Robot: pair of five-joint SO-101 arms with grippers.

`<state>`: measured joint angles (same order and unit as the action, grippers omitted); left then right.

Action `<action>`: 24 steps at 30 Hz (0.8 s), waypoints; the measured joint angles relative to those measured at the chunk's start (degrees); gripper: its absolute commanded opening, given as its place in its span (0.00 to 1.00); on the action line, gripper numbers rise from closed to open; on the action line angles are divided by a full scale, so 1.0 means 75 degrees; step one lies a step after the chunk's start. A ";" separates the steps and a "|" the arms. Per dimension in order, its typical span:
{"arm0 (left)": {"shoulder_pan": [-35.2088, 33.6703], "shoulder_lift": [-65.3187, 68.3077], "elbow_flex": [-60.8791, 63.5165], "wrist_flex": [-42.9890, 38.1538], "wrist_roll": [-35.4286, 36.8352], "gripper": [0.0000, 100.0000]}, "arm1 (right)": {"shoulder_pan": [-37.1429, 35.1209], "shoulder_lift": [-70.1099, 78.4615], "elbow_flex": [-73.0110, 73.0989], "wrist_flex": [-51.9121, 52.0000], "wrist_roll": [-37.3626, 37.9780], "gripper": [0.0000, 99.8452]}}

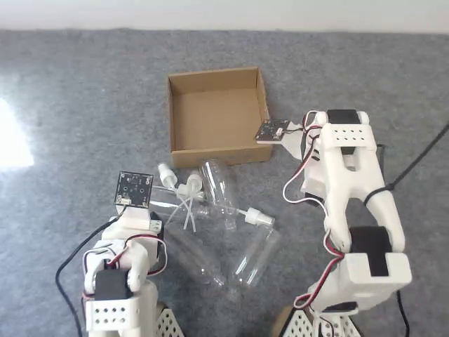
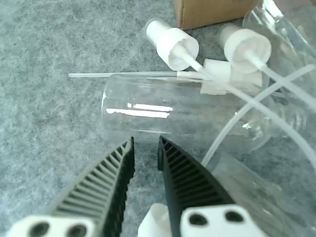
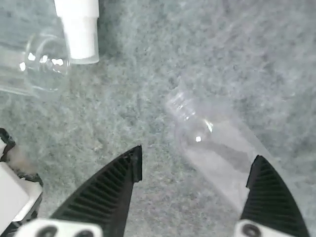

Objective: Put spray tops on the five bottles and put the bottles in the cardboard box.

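Light, slippery clear bottles (image 1: 219, 188) lie heaped mid-tabletop (image 1: 70, 105) beside the cardboard box (image 1: 217, 156). The left gripper (image 2: 146, 148) has narrow, empty fingers; the right gripper (image 3: 196, 158) gapes wide over an uncapped bottle (image 3: 217, 145), likely best gripped near its stiffer neck.

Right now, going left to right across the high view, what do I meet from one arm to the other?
Left arm, three spray tops, clear bottle, lone spray top, right arm.

Bright, soft light; glare whitens the left of the table (image 1: 15, 144).
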<state>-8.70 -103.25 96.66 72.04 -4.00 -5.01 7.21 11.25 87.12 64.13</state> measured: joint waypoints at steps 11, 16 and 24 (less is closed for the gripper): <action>0.0000 0.0000 0.0000 0.0000 0.0000 0.07 | 0.0035 0.0504 0.0000 -0.0469 0.0012 0.31; 0.0000 0.0000 0.0000 0.0000 0.0000 0.07 | 0.0223 0.0821 0.0000 -0.0692 -0.0141 0.31; 0.0000 0.0000 0.0000 0.0000 0.0000 0.07 | 0.0422 0.0938 0.0000 -0.0809 -0.0516 0.31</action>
<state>-8.70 -103.25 96.66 72.04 -4.00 -1.85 14.24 11.25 81.05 60.26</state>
